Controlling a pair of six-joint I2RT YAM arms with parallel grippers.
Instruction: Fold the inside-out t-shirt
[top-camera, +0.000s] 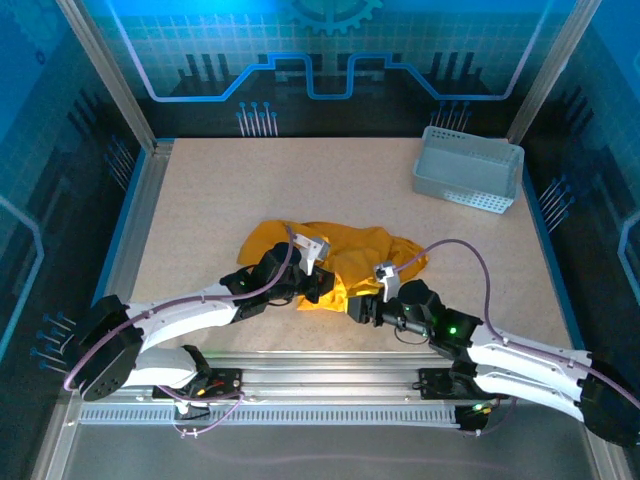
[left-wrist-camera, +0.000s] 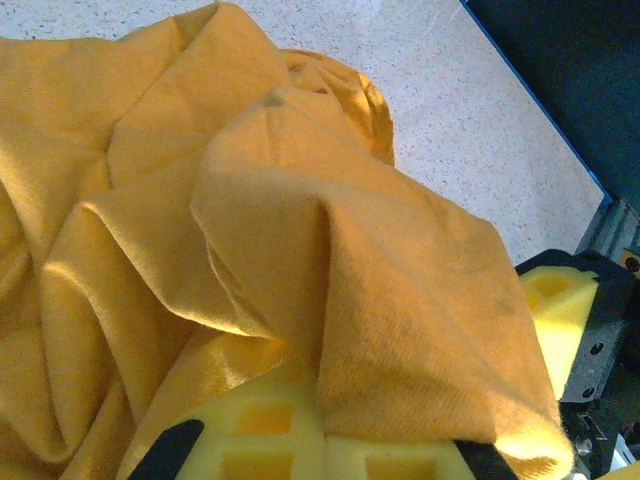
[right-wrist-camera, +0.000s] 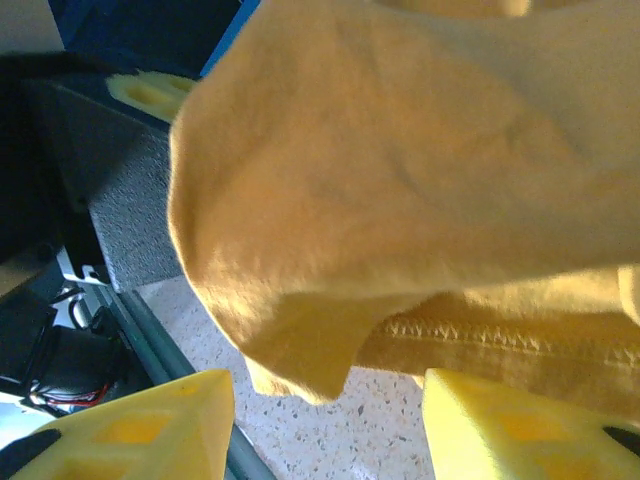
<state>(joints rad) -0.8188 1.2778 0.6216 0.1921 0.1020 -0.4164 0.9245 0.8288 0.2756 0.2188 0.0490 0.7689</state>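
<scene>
The inside-out t-shirt (top-camera: 340, 250) is heaped on the desk (top-camera: 250, 190), just beyond both pincers. A fold is clamped by the outstretched left pincer (left-wrist-camera: 320, 445). The right pincer (right-wrist-camera: 325, 420) is spread apart beneath a stitched hem.

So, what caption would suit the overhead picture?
Left claw and right claw meet at the near edge of a crumpled yellow t-shirt, a grey basket beyond, far right.
</scene>
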